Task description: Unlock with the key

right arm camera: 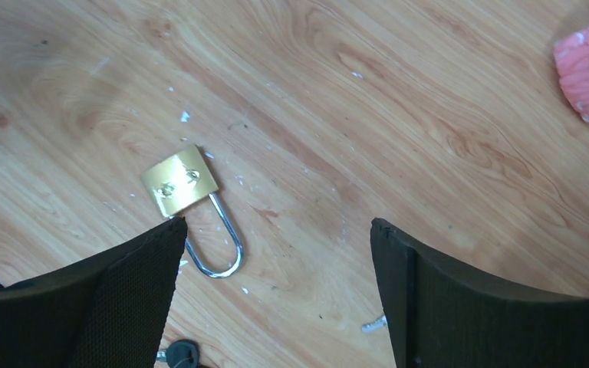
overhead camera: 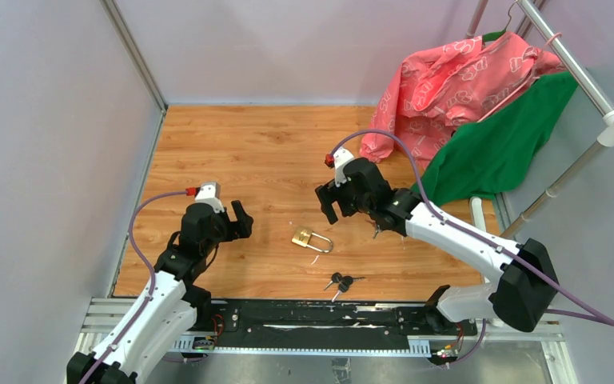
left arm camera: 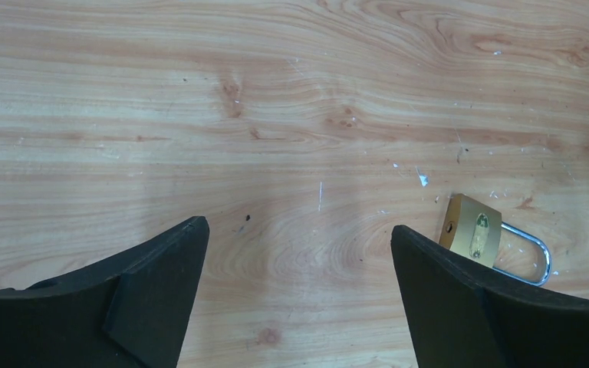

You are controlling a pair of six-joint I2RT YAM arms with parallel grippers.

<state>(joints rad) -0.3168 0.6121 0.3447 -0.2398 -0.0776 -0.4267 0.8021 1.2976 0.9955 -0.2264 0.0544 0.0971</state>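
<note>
Open tabletop [overhead camera: 248,152] around padlock [overhead camera: 310,238]; garments [overhead camera: 464,88] rightward

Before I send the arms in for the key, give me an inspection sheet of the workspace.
Surface: wooden table, scattered small white flecks.
Job's things: brass padlock lying flat, shackle apparently shut; keys apart from it, nearer the arm bases.
Clutter: pink garment and green garment spill onto the far right corner.
Grippers: left gripper and right gripper flank the padlock above the table, jaws open, holding nothing.
Cables: purple cable looped along each arm, clear of the job's things.
Surroundings: grey walls; metal rack at right.
</note>
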